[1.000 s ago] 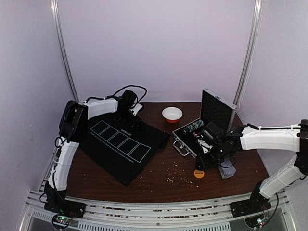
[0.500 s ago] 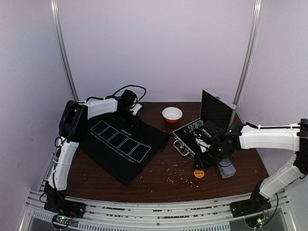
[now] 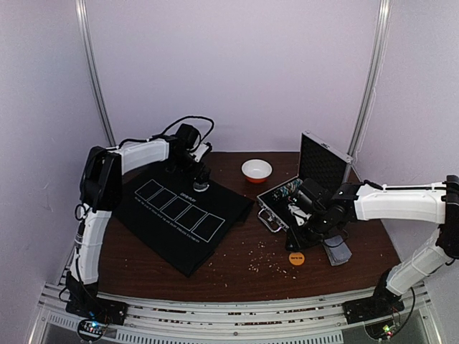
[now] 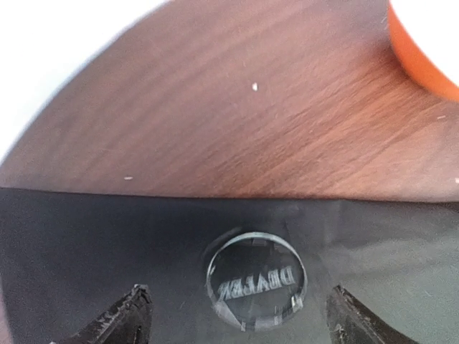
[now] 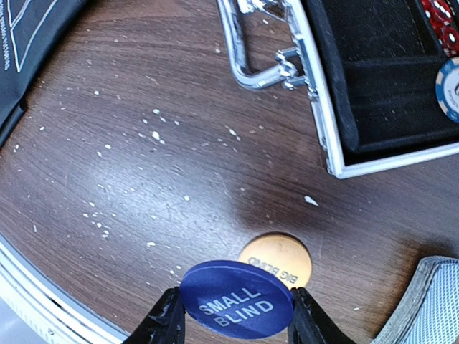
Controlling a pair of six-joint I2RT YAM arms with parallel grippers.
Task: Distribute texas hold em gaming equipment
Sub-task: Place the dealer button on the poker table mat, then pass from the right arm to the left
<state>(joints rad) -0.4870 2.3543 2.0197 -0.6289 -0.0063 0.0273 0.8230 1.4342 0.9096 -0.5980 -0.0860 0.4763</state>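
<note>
Blue SMALL BLIND disc (image 5: 237, 307) held flat, face up, pinched by right gripper (image 5: 237, 319), left gripper (image 4: 242, 319) open

- Top view: high behind the arm bases (image 3: 97, 309), facing far, over the whole counter (image 3: 244, 258).
- Left wrist: very close above the black mat (image 4: 86, 236), far left.
- Right wrist: close, looking down past a blue disc (image 5: 237, 307) at the orange disc (image 5: 278, 258), near right.
- The top view shares both spots.

Left wrist view's corner clips the orange-rimmed white bowl (image 4: 424, 50). Right wrist view's edge cuts the grey-blue-backed card stack (image 5: 430, 304).
</note>
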